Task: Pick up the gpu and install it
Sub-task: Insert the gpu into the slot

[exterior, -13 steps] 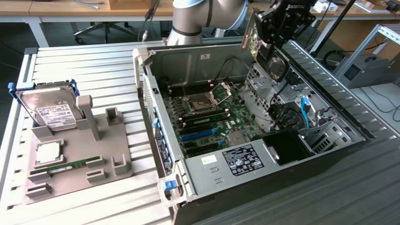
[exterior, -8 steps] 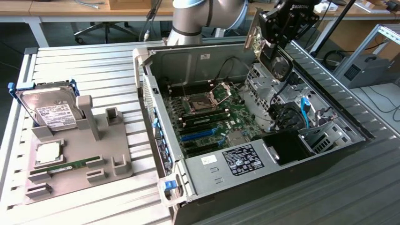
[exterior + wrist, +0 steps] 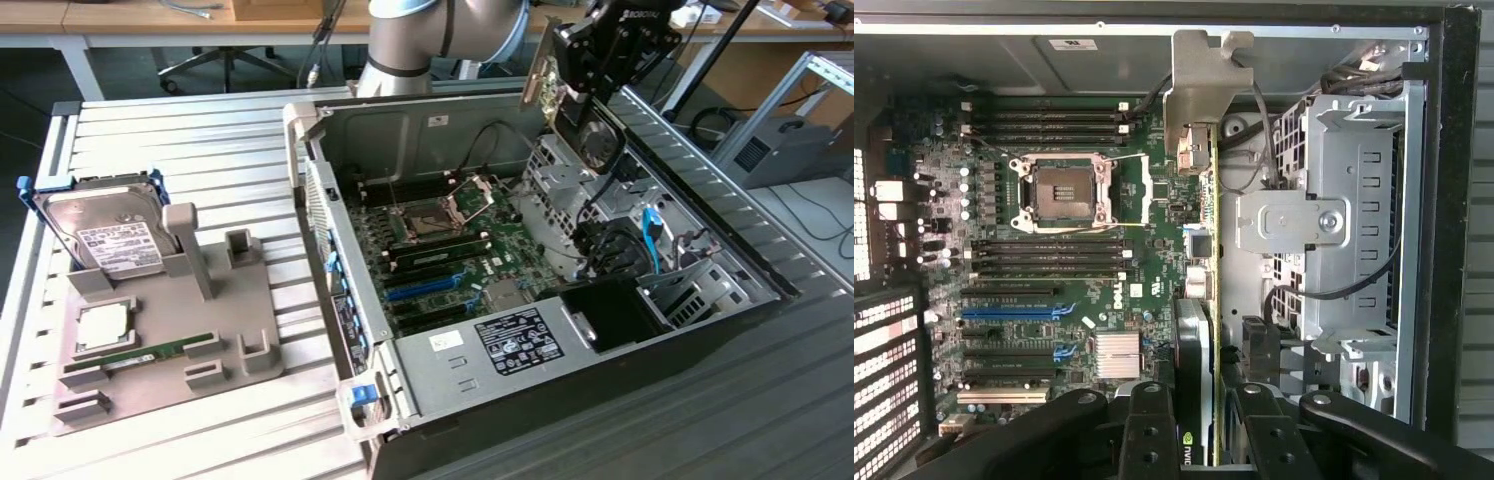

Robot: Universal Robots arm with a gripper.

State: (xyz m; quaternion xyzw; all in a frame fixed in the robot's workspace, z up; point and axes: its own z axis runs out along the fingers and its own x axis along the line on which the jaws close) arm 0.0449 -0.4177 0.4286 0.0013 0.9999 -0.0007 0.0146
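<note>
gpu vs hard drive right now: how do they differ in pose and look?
Pose: the gpu hangs on edge in the gripper above the open case; the hard drive leans on the gray fixture at the exterior view's left. Look: the gpu is dark-faced; the hard drive is silver with a white label. Both are flat, rectangular and not installed.
</note>
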